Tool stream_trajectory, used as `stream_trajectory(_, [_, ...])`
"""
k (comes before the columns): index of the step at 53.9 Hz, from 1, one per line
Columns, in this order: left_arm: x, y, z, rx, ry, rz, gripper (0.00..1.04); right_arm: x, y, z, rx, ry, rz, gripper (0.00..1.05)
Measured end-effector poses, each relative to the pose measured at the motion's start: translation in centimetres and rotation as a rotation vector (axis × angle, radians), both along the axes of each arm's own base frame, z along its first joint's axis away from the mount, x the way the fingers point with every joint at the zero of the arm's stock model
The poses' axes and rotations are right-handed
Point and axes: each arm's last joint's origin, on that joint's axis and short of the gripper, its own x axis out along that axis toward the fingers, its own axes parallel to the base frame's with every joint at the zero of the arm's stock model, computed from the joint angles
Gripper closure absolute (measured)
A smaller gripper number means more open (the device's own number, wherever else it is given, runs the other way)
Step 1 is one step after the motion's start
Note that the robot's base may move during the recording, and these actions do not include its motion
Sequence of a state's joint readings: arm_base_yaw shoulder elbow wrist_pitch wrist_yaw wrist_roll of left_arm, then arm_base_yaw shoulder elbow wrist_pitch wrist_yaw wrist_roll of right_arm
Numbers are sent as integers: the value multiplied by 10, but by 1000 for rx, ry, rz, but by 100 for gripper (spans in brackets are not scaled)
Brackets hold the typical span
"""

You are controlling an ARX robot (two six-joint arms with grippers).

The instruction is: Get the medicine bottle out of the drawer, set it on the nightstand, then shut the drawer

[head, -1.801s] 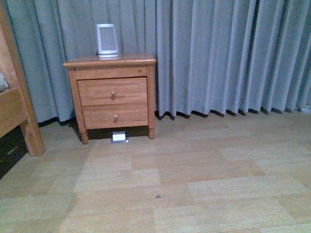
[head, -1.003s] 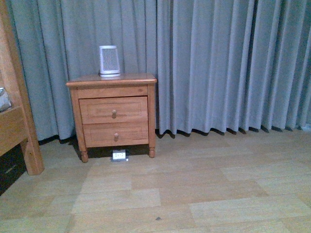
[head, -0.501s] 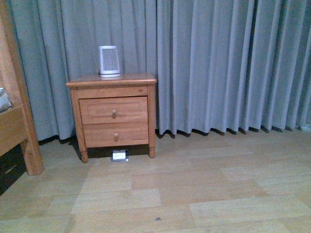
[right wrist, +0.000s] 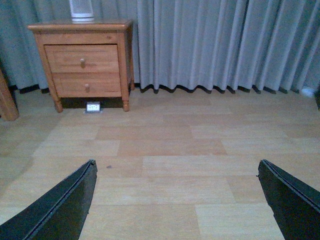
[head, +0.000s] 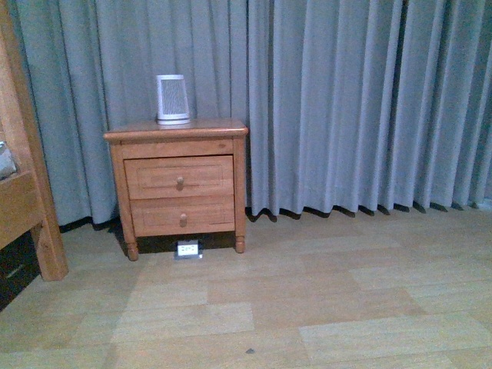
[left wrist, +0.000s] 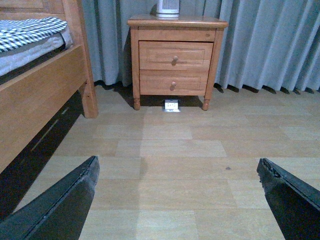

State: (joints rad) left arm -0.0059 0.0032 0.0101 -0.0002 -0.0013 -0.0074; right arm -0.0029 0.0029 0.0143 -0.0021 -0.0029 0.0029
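Two drawers in the nightstand (head: 211, 130), both shut flush with its front. Taller upper drawer (head: 150, 177) with one round knob (head: 180, 183) at mid-panel; shorter lower drawer (head: 154, 216) directly beneath, with the same kind of knob. Medicine bottle out of sight in all three views, so no telling where behind the closed fronts.

Upright on the nightstand top, toward its left half in the front view: a white tapered device with vertical slats (head: 172, 98). Under the nightstand, between its front feet: a small white box-like item (head: 187, 250), markings too small to read. Behind it all, a grey pleated curtain (head: 346, 108) hanging to the pale wooden floor (head: 323, 307). Well to the nightstand's left, a wooden bed frame (head: 34, 207), topped in the left wrist view by checked bedding (left wrist: 25, 29).

Left gripper (left wrist: 180, 200) spread wide and pinching nothing, one dark finger (left wrist: 60, 205) at each lower corner of its own view, above bare floor. Right gripper (right wrist: 175, 200) likewise spread wide and empty, dark fingers (right wrist: 60, 205) above the floor. Both well apart from the nightstand and pointed toward it. Neither arm visible in the front view.
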Motion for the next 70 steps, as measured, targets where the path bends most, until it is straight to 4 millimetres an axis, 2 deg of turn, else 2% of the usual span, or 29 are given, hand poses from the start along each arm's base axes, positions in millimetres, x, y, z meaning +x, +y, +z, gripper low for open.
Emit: stream_trajectory(70, [0, 0, 0, 0, 0, 0, 7, 0, 0, 0, 0, 0, 0, 7])
